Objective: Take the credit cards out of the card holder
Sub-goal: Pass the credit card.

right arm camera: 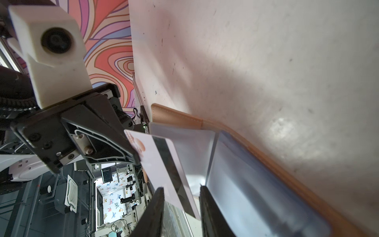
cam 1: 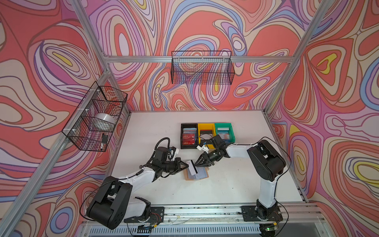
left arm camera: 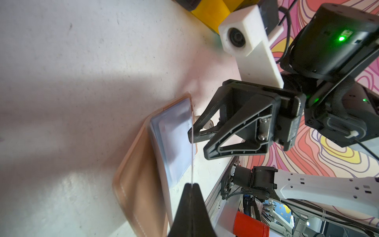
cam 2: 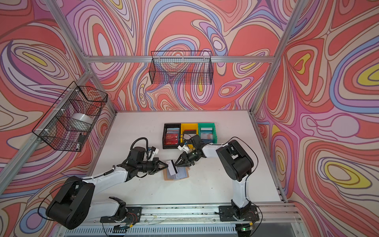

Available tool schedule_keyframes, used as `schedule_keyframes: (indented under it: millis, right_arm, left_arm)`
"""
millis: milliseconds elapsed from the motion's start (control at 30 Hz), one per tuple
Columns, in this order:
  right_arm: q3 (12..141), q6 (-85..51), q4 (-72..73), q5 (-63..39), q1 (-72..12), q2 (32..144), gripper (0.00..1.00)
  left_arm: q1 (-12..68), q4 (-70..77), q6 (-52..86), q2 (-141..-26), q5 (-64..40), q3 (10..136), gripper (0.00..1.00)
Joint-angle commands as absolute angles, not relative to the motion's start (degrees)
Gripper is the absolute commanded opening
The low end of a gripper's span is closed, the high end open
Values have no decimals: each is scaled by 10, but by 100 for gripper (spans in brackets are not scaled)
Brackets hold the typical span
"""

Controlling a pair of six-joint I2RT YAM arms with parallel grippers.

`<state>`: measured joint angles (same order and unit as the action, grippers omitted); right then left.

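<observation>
The left tool is clenched on one long edge of a white credit card with a dark magnetic stripe. It holds the card tilted just above the open tan card holder, which lies flat on the white desk (clear bluish sleeves facing up). The right tool meets the card's opposite edge. The right wrist view shows its fingers parted, with the card passing between them. A faint orange mark near the clenched end is too blurred to read. In the black bin, red cards read "VIP" upside down. A yellow bin and a green bin stand beside it.
</observation>
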<state>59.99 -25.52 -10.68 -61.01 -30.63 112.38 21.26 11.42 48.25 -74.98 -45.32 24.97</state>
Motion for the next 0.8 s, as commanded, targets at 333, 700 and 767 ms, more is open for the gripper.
schedule_keyframes:
  millis: [333,700,767]
  right_arm:
    - [598,-250,-82,-641,-302,1145,38]
    - [594,-258,-65,-655,-303,1148,33]
    - [592,-261,-57,-659,-302,1145,31]
  left_arm:
    - [208,150,503,-739,-470,232,0]
    - [207,163,508,-750,-472,233,0]
    - [208,163,508,-753,-472,232,0]
